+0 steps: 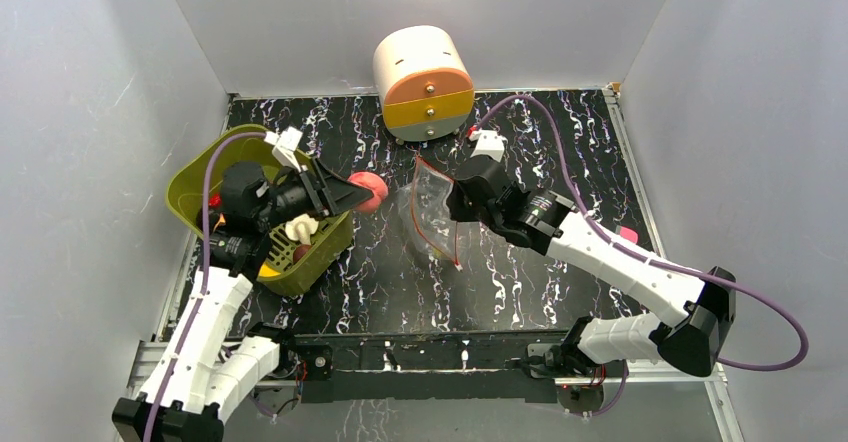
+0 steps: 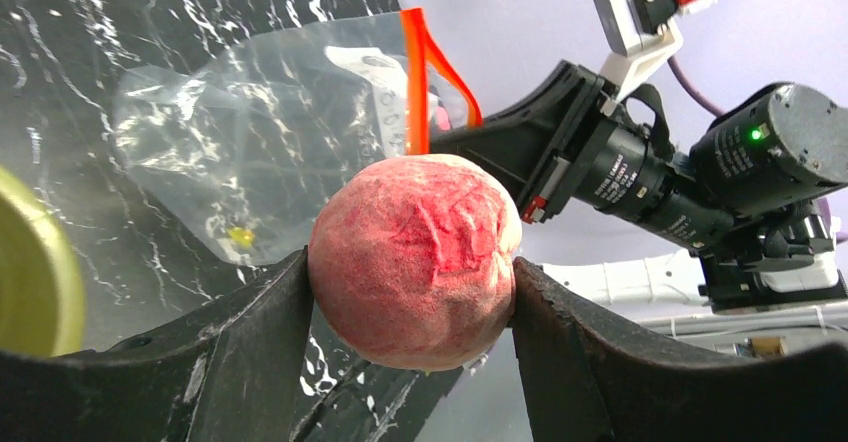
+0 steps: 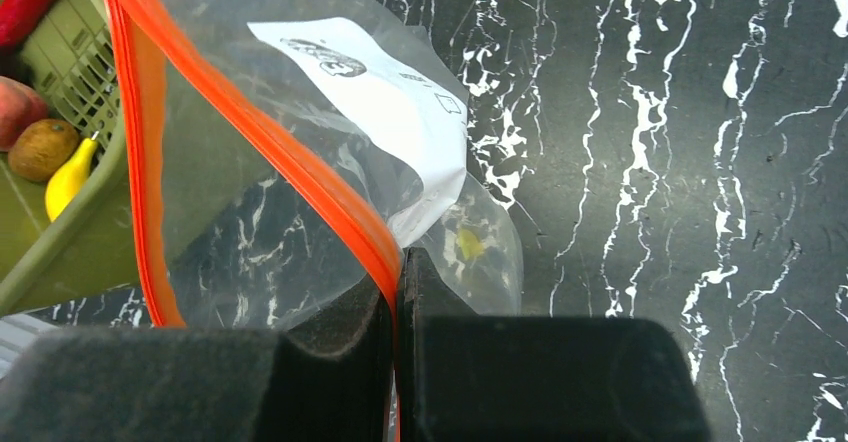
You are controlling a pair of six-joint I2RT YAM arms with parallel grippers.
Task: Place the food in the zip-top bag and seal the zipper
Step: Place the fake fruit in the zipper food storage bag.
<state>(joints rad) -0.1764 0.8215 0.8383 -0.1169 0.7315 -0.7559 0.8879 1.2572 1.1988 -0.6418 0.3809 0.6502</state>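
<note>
Contents of the zip-top bag (image 3: 330,172) were hard to read: one yellowish speck (image 3: 468,244) behind crinkled clear film. Right hand (image 3: 397,292) pinched tight on the red-orange zipper (image 3: 250,122), bag spread just beyond its fingers. Left hand (image 2: 412,307) clamped a fuzzy pink-red round fruit (image 2: 415,222) near the bag mouth.

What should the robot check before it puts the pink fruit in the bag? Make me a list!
1. Grip on the pink fruit by the left gripper: ok, squeezed from both sides.
2. Hold of the right gripper on the zipper: ok, shut on it.
3. Mouth of the zip-top bag open: ok, the orange strips stand apart.
4. Mouth wide enough for the fruit: cannot tell.
5. Fruit clear of the green basket: ok.
</note>
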